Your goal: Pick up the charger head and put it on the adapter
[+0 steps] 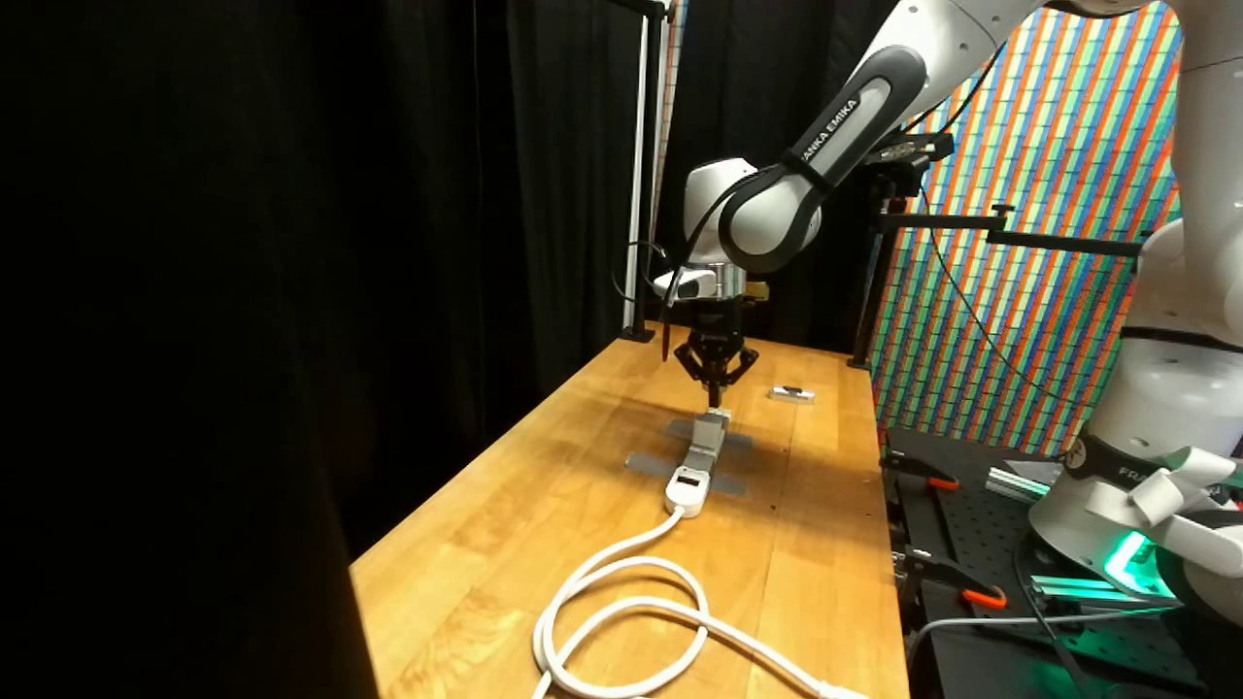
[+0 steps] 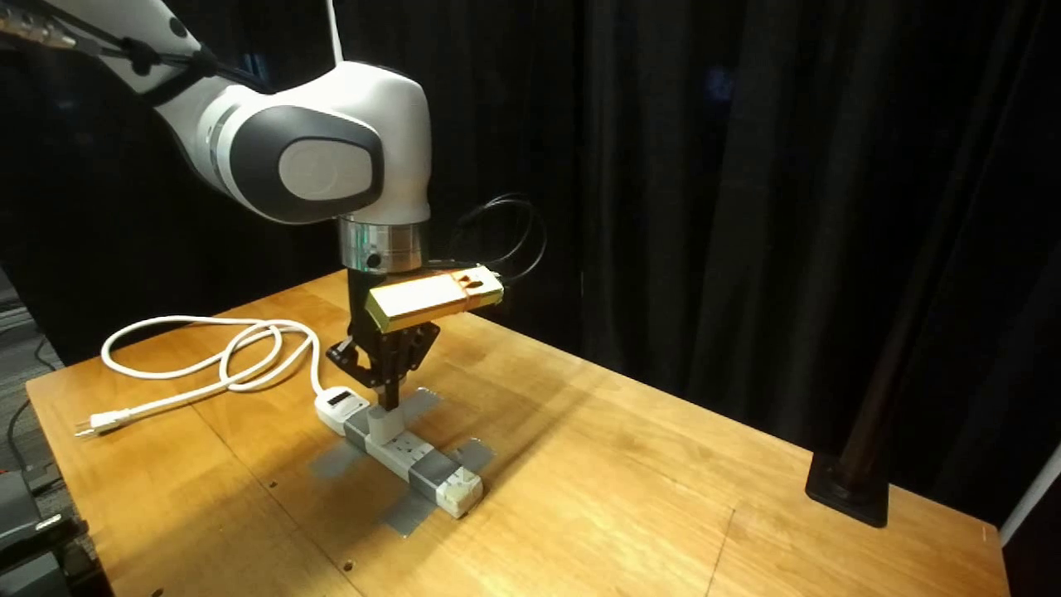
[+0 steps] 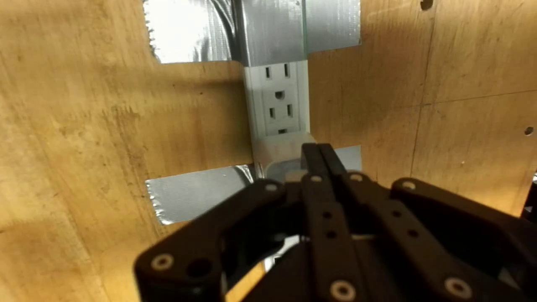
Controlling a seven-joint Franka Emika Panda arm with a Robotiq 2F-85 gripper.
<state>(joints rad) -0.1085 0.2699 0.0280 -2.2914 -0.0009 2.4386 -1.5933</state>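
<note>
Small white cube-shaped plug block, the charger head, stands on the upper face of the adapter, a narrow, elongated white power strip, towards its display end. Prongs hidden; cannot tell if they sit in the slots. Block lies beneath the fingertips of the black two-finger gripper, not between them. In the wrist view the tips overlap the block's right-hand edge and hide part of it; contact with its top cannot be told. Fingers lie together side by side, at most a thin slit between, pointing down in both exterior views.

Beyond the block, a bare run of outlets with dark slots. Two bands of silver-grey duct tape cross the strip and reach onto the light wooden tabletop either side; block just beside the band nearer the small dark display. From that rounded end a thick white cable runs in loose loops to a white plug near the table edge.

Farther out: a small flat white-and-dark object on the tabletop, well apart from the strip. White-and-grey robot arm above, pale gold-edged box at its wrist. Black cloth curtain behind.
</note>
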